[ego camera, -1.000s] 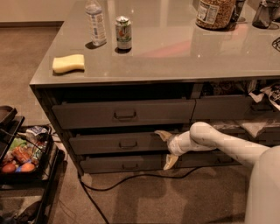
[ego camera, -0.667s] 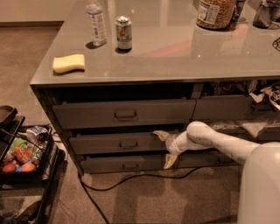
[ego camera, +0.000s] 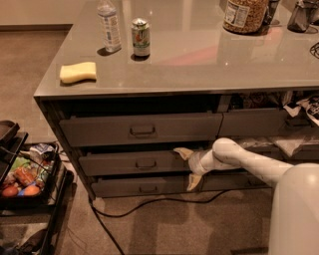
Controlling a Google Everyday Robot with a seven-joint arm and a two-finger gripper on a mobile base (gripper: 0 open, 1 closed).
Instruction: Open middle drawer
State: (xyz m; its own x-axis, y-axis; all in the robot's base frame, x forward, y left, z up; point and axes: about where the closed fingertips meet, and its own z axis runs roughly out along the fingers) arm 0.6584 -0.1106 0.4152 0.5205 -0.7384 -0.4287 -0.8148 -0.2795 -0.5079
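Observation:
The middle drawer (ego camera: 114, 164) is a wide dark-grey front with a small loop handle (ego camera: 145, 163) at its centre, set between a taller drawer (ego camera: 99, 130) above and a slim drawer (ego camera: 124, 188) below. It stands a little out from the cabinet. My gripper (ego camera: 188, 168) is at the right end of the middle drawer's front, well to the right of the handle. It is open, with one finger (ego camera: 182, 152) at the front's top edge and the other below its bottom edge. My white arm (ego camera: 239, 160) reaches in from the right.
On the grey counter (ego camera: 199, 64) lie a yellow sponge (ego camera: 78, 72), a water bottle (ego camera: 109, 25), a can (ego camera: 141, 37) and a jar (ego camera: 244, 15). A black cable (ego camera: 149, 204) runs across the floor. A cart with snacks (ego camera: 25, 174) stands at left. Cluttered open drawers (ego camera: 294, 124) are at right.
My gripper has shifted slightly left along the middle drawer's front. The drawer itself looks unmoved.

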